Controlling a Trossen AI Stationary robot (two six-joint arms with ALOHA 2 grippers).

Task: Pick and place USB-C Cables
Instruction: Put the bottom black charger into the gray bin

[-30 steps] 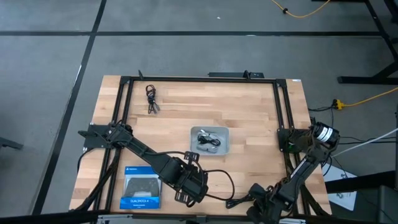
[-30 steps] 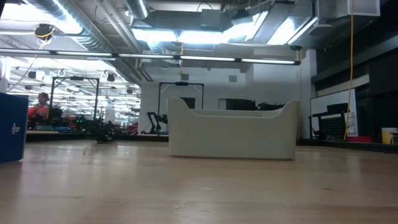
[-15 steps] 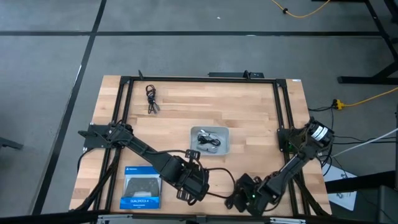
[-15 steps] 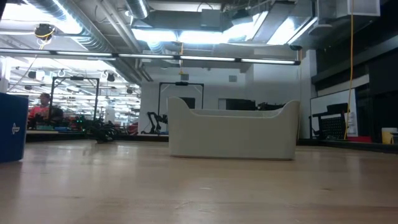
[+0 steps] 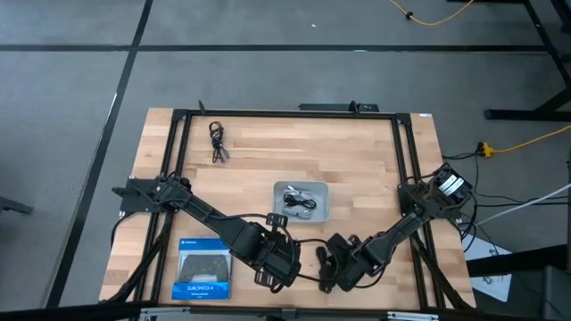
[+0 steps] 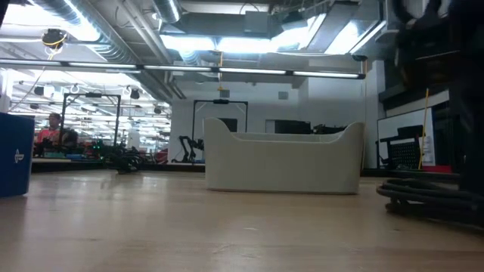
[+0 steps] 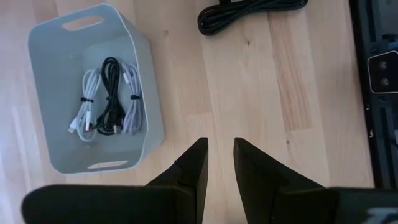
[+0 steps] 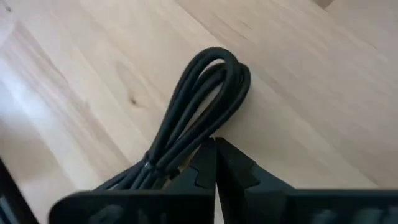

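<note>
The grey tray stands mid-table and holds several bundled cables, white and black. Another black bundled cable lies flat near the far left corner. My left gripper is open over bare wood on the near side of the tray. My right gripper is shut next to it, by the near edge. Its tips stand at the looped end of a thick black wire bundle that lies on the table. My right gripper's shut tips stand right beside the looped end of the thick black wire bundle. I cannot tell whether they touch it. The bundle lies flat on the wood.
A blue-and-black boxed controller sits at the near left corner. A black frame runs round the table's far, left and right sides. Bare wood lies between the tray and the far edge.
My right arm has swung from the near right corner toward the table's left along the near edge, ending close to my left gripper. In the low view the arm and the thick black wire bundle have come into the picture on the right.
</note>
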